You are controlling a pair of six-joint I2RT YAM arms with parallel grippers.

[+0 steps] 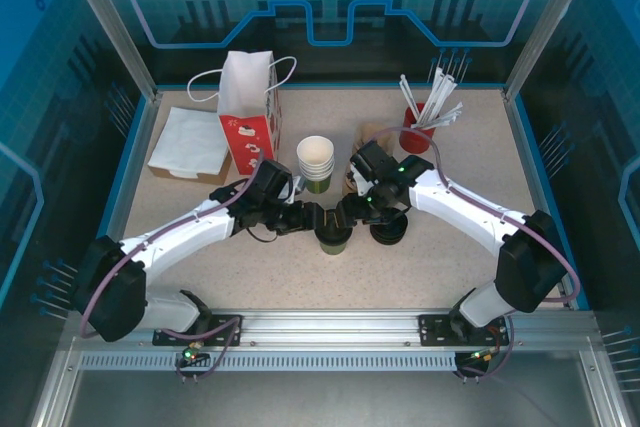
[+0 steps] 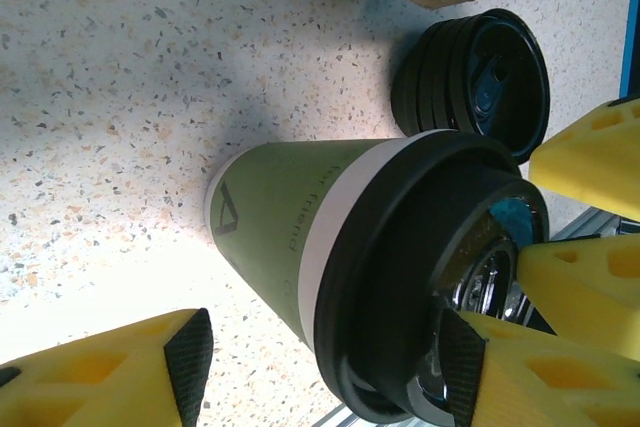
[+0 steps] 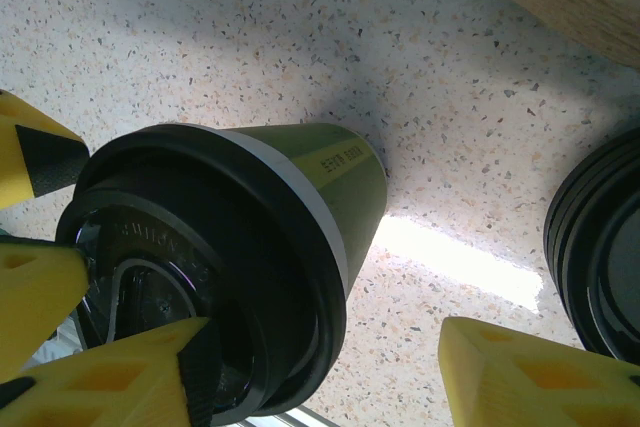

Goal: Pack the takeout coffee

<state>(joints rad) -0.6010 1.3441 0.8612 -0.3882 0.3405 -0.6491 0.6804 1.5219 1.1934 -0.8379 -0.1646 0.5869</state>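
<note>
The takeout coffee (image 1: 333, 237), a green paper cup with a black lid, stands upright on the table between both arms. My left gripper (image 1: 305, 217) reaches it from the left, and my right gripper (image 1: 352, 213) from the right. In the left wrist view the cup (image 2: 290, 217) lies between the jaws of the left gripper (image 2: 328, 372), which is open. One pad rests by the lid top, and the other stands apart from the cup's wall. In the right wrist view the right gripper (image 3: 320, 377) is open in the same way around the cup (image 3: 340, 177).
A stack of black lids (image 1: 388, 231) sits just right of the cup. A stack of lidless cups (image 1: 315, 162) stands behind it. A red and white paper bag (image 1: 247, 112) and napkins (image 1: 190, 142) are at the back left. A red holder of stirrers (image 1: 420, 125) is at the back right.
</note>
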